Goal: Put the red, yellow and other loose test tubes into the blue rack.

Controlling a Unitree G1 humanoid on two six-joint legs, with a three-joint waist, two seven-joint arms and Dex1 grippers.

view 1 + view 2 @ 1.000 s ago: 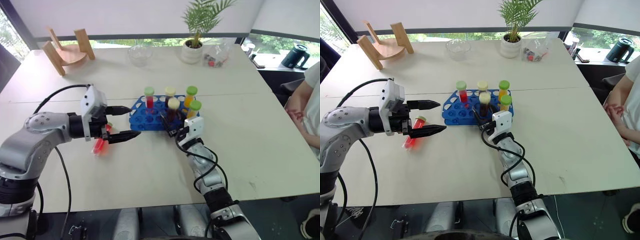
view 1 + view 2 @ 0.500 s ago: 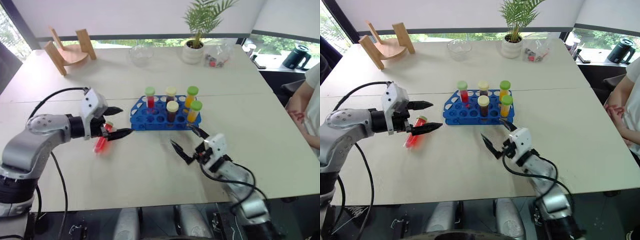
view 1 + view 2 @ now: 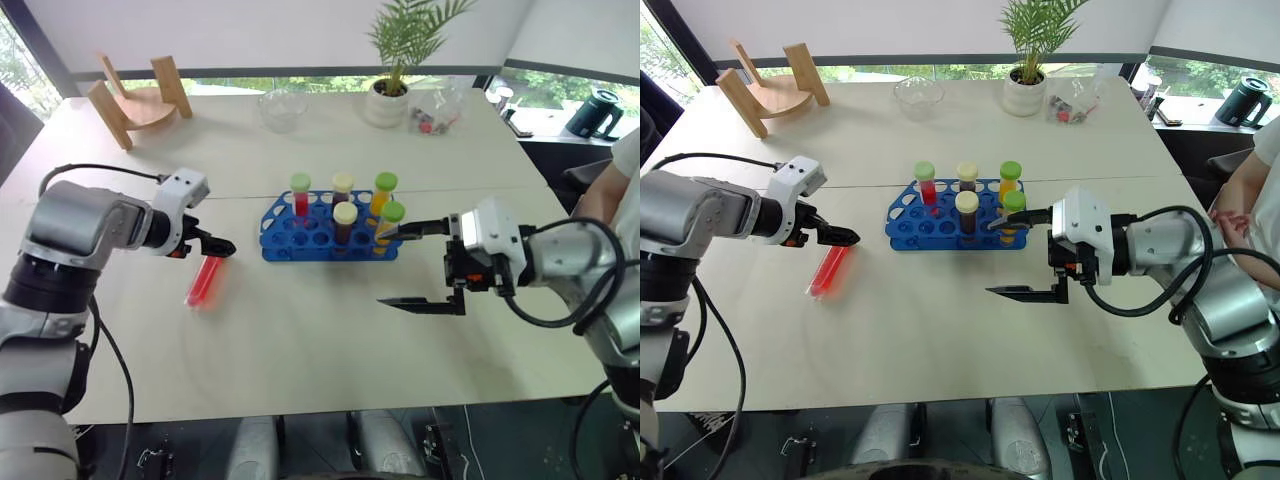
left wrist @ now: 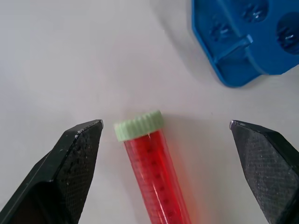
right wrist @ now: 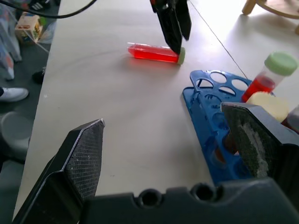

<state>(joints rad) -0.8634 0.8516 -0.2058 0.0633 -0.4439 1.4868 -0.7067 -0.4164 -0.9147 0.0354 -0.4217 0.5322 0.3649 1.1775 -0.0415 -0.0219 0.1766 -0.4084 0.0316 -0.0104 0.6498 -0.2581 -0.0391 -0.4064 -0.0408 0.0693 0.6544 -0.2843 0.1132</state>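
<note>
Left eye view: the blue rack (image 3: 325, 240) stands at frame centre on the pale table (image 3: 300, 330), carrying five capped tubes. A loose red tube (image 3: 204, 281) lies flat at centre left, just left of the rack, with bare tabletop around it. The left gripper (image 3: 218, 247) hangs over the tube's capped end, fingers apart. At centre right the right gripper (image 3: 410, 265) is raised beside the rack's right edge, jaws wide and empty. The lower band of table is bare down to its front edge. A wooden stand (image 3: 135, 100) sits upper left; a glass bowl (image 3: 280, 108) and potted plant (image 3: 388, 90) line the far edge. A person's arm (image 3: 600, 220) shows at the right border.

Right eye view: same layout; the gap between tube and rack is narrow.

Left wrist view: two black fingers (image 4: 74, 163) straddle the tube's pale green cap (image 4: 138, 125), spread wide, not touching it. The rack's corner fills the upper right.

Right wrist view: the fingers stand wide; the rack's near edge lies at right, the red tube at upper centre under the left gripper's tips.
</note>
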